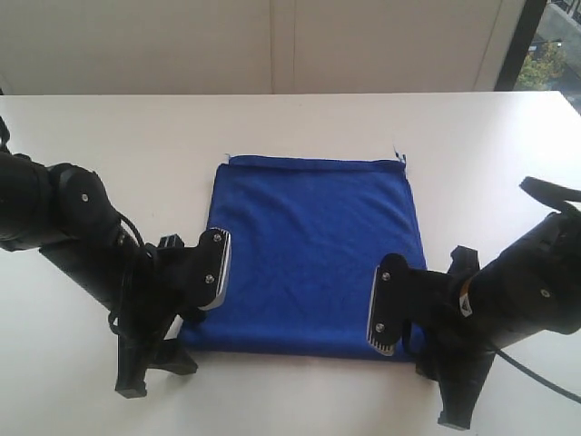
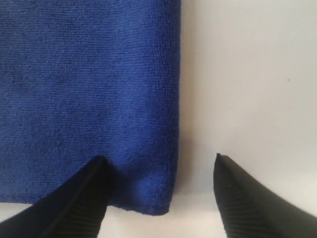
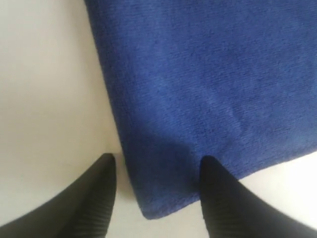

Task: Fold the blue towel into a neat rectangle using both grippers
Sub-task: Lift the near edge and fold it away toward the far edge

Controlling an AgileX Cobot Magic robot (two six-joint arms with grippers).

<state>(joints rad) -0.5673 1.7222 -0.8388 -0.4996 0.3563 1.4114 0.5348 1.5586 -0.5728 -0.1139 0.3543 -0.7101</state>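
Royal-blue microfibre towel [image 1: 313,250] is laid flat on the white surface [image 1: 127,136]. On the arms' side, its left corner is straddled by the black left gripper [image 2: 159,158], jaws part open, its right corner by the less widely spread right gripper [image 3: 158,158]; nothing is held.

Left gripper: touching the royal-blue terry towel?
Cannot tell. Left wrist view shows the open left gripper straddling the royal-blue terry towel's side edge, one fingertip over cloth, but neither contact nor gap shows plainly.

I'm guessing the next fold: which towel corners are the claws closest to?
The blue towel's two front corners: left gripper straddles one, right gripper the other. Far corners lie alone.
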